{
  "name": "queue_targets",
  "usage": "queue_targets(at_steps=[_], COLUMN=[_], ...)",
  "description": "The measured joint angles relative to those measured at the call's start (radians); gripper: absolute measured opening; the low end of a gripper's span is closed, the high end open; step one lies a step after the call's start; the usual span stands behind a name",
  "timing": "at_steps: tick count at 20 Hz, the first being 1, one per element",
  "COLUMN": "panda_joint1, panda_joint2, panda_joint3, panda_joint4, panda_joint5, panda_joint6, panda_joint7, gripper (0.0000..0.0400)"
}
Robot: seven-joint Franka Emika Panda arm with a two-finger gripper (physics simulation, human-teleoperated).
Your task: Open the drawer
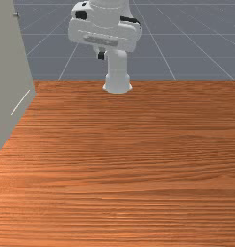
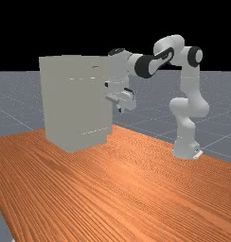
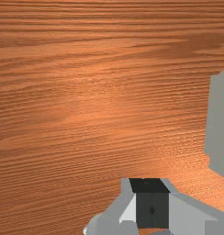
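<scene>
Gripper (image 3: 152, 202): unloaded, fingertips pressed together with nothing between them, pointing down over the tabletop (image 3: 86, 105). In the wrist view it stands apart from the cabinet (image 3: 219, 119), with bare wood between. In the far view the hand hangs high above the table, just off the cabinet's right-hand edge, and the arm (image 2: 169, 54) reaches in from the right.

The drawer is part of that cabinet, which occupies the front view's left; its outline cannot be told from the rest of the body, nor can its opening be confirmed. A small protruding fitting (image 1: 16, 14) near the cabinet's top is the likely handle.

Step in hand, as judged: approach the handle. Recommended procedure:

1. Part the fingers before closing the distance, so that they can straddle the fitting.
2. Align the hand squarely with the handle, keeping the knuckles off the panel; a glancing contact could slide off so small a part.
3. Seat both pads fully, then close.
4. Pull straight out along the drawer's travel, slowly. Sideways load may bind the runners or strip the grip.
</scene>
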Motion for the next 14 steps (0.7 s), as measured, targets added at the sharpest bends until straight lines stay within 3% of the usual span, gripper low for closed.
queue_targets(at_steps=[6,14], panda_joint1=[-0.006,-0.071], panda_joint2=[-0.018,-0.014], panda_joint3=[-0.009,-0.077], panda_joint4=[0.312,0.571], panda_joint5=[-0.005,-0.02], panda_joint6=[-0.184,-0.238], panda_joint7=[-0.013,-0.073], gripper=[0.0,0.0])
